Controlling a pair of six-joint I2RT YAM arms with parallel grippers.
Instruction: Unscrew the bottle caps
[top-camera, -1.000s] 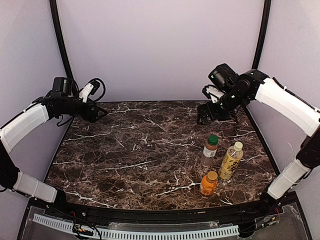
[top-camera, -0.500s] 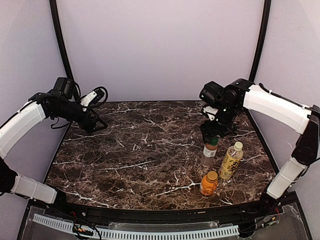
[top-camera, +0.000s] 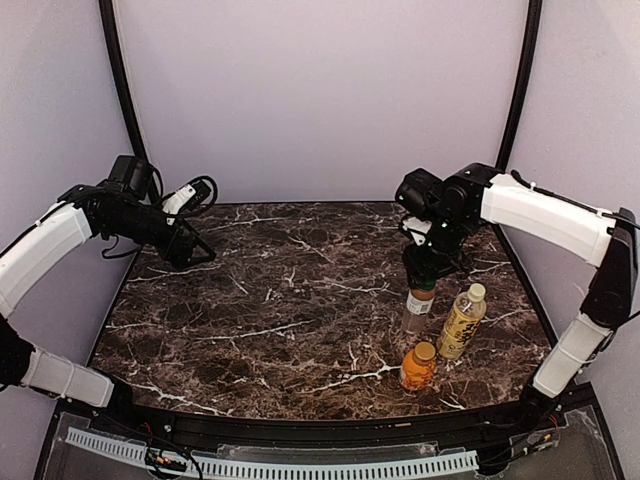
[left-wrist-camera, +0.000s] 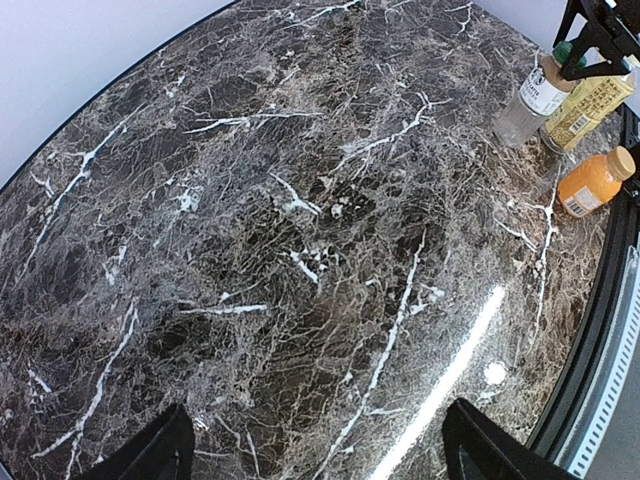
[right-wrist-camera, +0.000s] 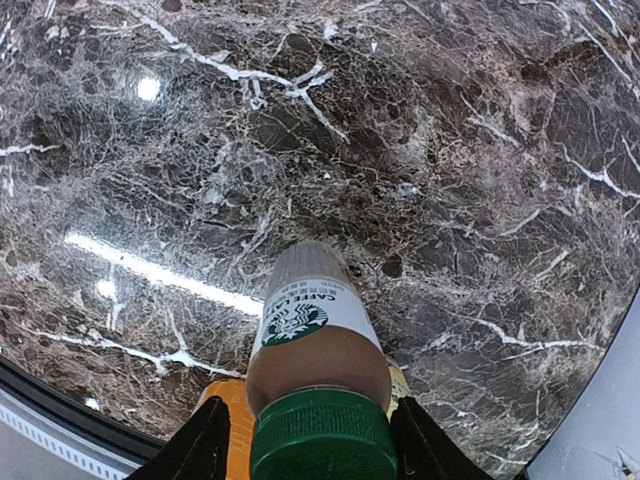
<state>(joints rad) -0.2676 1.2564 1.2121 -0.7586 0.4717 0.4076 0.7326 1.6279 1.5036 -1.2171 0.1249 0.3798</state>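
Setting: a robotics lab test cell, not a home or a shop.

- Two white-and-black jointed robot arms, left (top-camera: 45, 250) and right (top-camera: 545, 215), are rising from the near edge of a dark brown, white-veined marble-patterned surface (top-camera: 260, 300).
- Plain pale lilac backdrop panels (top-camera: 320, 100) are closing in the rear and both sides.
- Thin black curved poles (top-camera: 113, 80) are running up the back corners.
- A white perforated strip (top-camera: 300, 467) is running along the front edge.
- A loose black cable (top-camera: 197, 186) is looping off the left arm's wrist.
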